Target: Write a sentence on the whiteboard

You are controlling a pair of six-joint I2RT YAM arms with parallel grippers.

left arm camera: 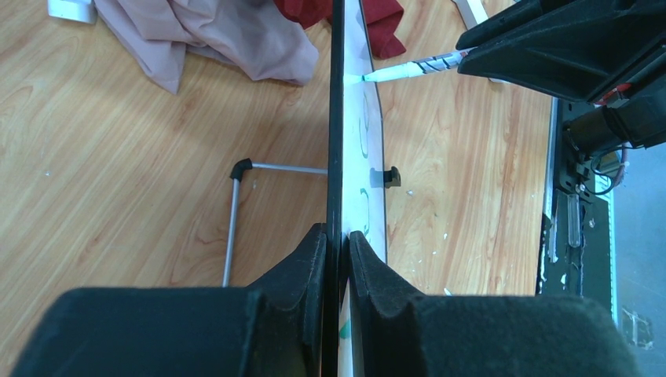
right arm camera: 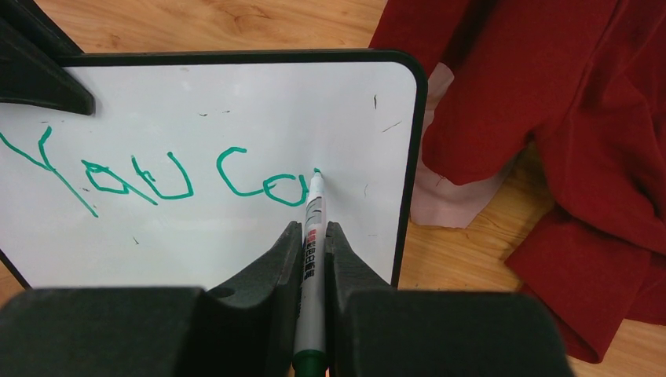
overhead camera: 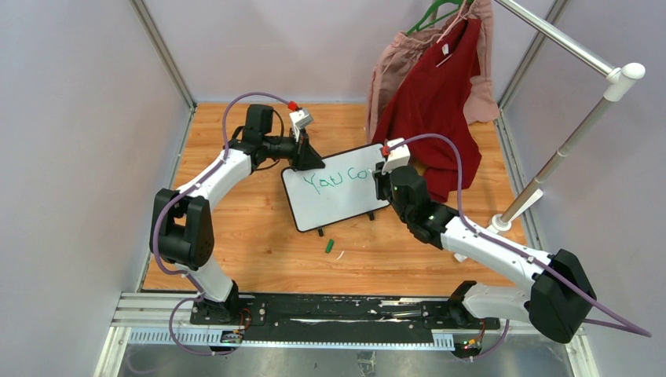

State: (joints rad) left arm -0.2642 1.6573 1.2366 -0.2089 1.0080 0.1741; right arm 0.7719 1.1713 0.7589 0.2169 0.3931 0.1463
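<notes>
The whiteboard (overhead camera: 334, 208) stands tilted on the wooden floor on its black feet. The sentence (overhead camera: 336, 180) is green lettering that reads "You ca" on one line (right arm camera: 157, 177). My left gripper (overhead camera: 305, 159) is shut on the board's far left edge; in the left wrist view (left arm camera: 338, 236) its jaws clamp the black frame (left arm camera: 335, 118) edge-on. My right gripper (overhead camera: 382, 182) is shut on a white marker (right arm camera: 313, 236) with a green end. The marker's tip touches the board (right arm camera: 236, 94) at the end of the "a". The marker also shows in the left wrist view (left arm camera: 408, 69).
A small green marker cap (overhead camera: 330, 246) lies on the floor in front of the board. A red garment (overhead camera: 436, 102) and a pink one (overhead camera: 390, 71) hang from a rack (overhead camera: 565, 149) just right of the board, and reach the floor. Grey walls enclose the floor.
</notes>
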